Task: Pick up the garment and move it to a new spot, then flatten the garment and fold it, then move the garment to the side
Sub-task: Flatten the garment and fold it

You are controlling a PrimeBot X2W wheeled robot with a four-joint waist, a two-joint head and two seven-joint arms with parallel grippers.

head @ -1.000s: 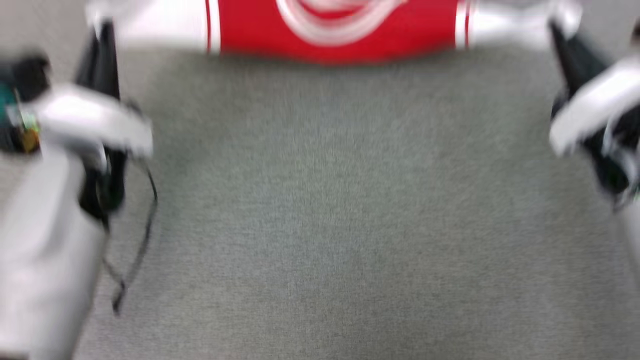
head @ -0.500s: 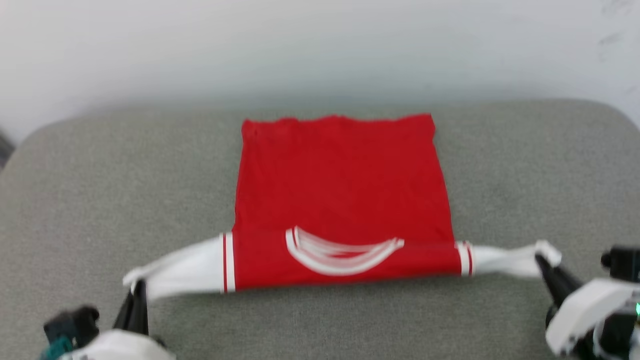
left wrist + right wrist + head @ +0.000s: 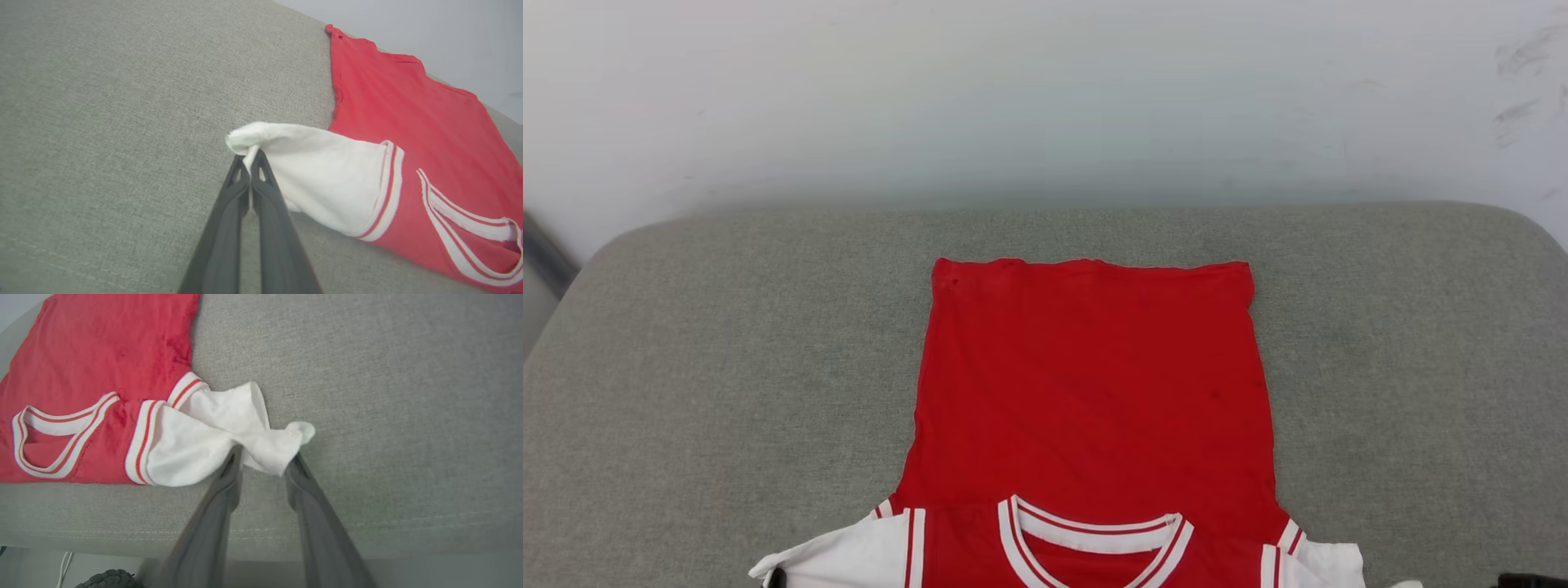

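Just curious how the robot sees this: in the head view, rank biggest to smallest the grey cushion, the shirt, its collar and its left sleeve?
1. grey cushion
2. shirt
3. collar and left sleeve: look alike, both cut off at the bottom edge.

Head view high, facing down; 2 wrist views low, close; share garment (image 3: pixel 1094 384).

A grey fabric cushion (image 3: pixel 686 367) (stitched seam (image 3: pixel 408 519) along its edge) lies before a white wall (image 3: pixel 1045 98).
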